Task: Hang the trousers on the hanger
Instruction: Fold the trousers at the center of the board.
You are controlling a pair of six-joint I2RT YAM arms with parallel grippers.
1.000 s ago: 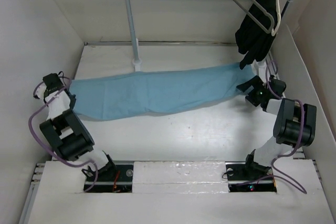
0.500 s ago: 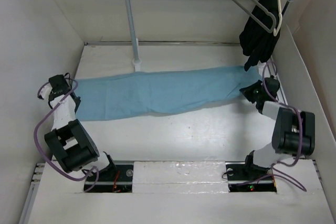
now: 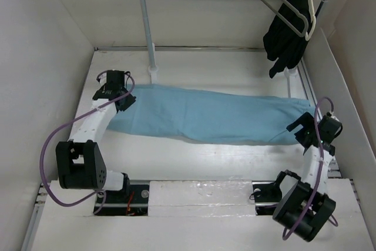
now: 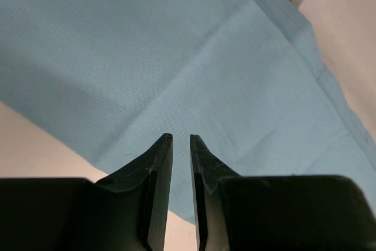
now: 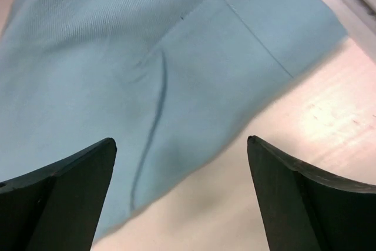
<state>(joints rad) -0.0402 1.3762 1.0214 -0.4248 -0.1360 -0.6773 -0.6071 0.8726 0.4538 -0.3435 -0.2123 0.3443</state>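
The light blue trousers point(image 3: 211, 116) lie flat across the table, running from far left to near right. My left gripper point(image 3: 120, 99) hovers over their left end. In the left wrist view its jaws point(image 4: 181, 136) are almost together with nothing between them, just above the cloth point(image 4: 176, 45). My right gripper point(image 3: 299, 129) is at the right end. In the right wrist view it point(image 5: 181, 139) is wide open above the cloth's edge point(image 5: 117, 57), where a pocket seam shows. The thin grey hanger point(image 3: 276, 4) hangs on the rail at the far right.
A black garment point(image 3: 288, 33) hangs on a cream-white hanger point(image 3: 309, 19) beside the grey one. The rail's upright pole point(image 3: 147, 27) stands on the table just behind the trousers' left end. White walls close in the table left, right and back.
The trousers have shifted right, with their right end nearer the front. My left gripper moved right and farther back to the cloth's left end. My right gripper moved nearer along the right wall.
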